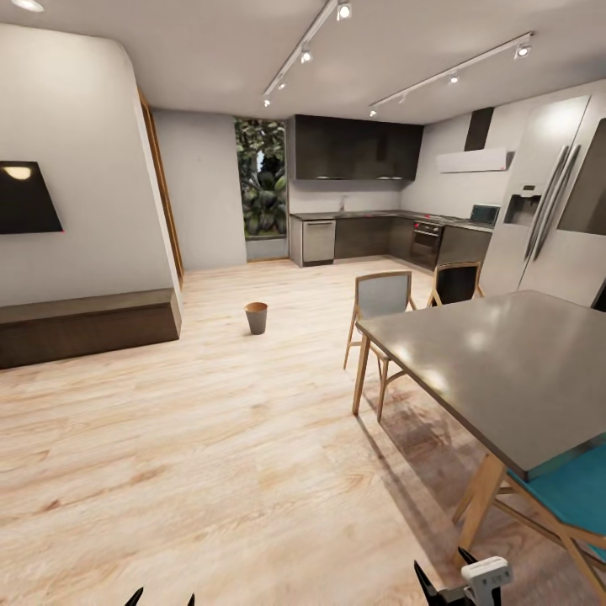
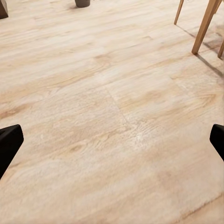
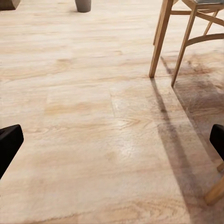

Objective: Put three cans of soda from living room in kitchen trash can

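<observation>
**Q:** On the wood floor, where does the bin stand?

**A:** Bin (image 1: 256, 317): one, upright, on open floor (image 1: 210, 454) between the low bench (image 1: 84, 324) and the dining table (image 1: 505, 370), well ahead of the robot. Each wrist view catches its base at the frame's edge (image 2: 82, 3) (image 3: 83, 5). No cans are visible here, so the step in hand is judged to be travel, either past the bin or toward it.

**Q:** And the grippers?

**A:** Left gripper (image 2: 112, 142) and right gripper (image 3: 112, 142): both spread wide, nothing between the fingers, bare floor beyond. In the head view only dark tips show at the lower edge, so their pose there is hard to read.

**Q:** How should the move be done well?

**A:** Keep to the open floor left of the table; the nearest chair leg (image 3: 158, 39) stands close to the right arm's side. Keep the bin centred if approaching.

**Q:** Counts?

**A:** One bin, one table, one fridge (image 1: 551, 210); three chairs show, one grey-backed, one black-backed, one teal (image 1: 564, 492).
</observation>
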